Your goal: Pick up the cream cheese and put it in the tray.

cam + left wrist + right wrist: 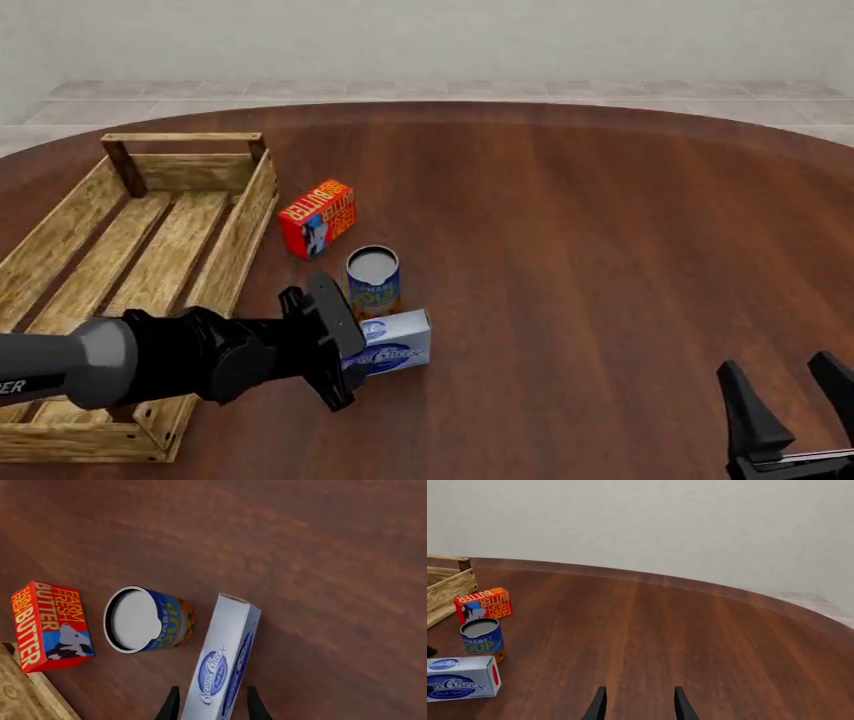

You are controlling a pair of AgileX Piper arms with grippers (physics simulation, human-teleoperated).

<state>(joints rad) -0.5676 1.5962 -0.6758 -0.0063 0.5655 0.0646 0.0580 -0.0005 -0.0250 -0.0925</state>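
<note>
The counter (601, 250) is dark brown wood with a rounded far edge. Along its left side lies the tray (80, 260), a long slatted crate with low plank walls and a handle bar at the far end; nothing shows on its visible slats. The left arm (120, 360) reaches across the tray's near right corner toward the cheese.

The cheese (390, 343) sits on the counter just right of the tray's near end — outside it, on its long narrow edge, logo face toward the camera. The left pincer (212, 705) straddles the box's near end, one finger on either side of it (whether the pads press the faces cannot be told from the wrist view). Just beyond the cheese stands the can (372, 277), upright, grey top up, very close to the box. Farther on, near the tray's right wall, the butter (318, 217) stands on edge.

The right pincer (797, 410) hovers at the near right — fingers spread, well apart from everything.
</note>
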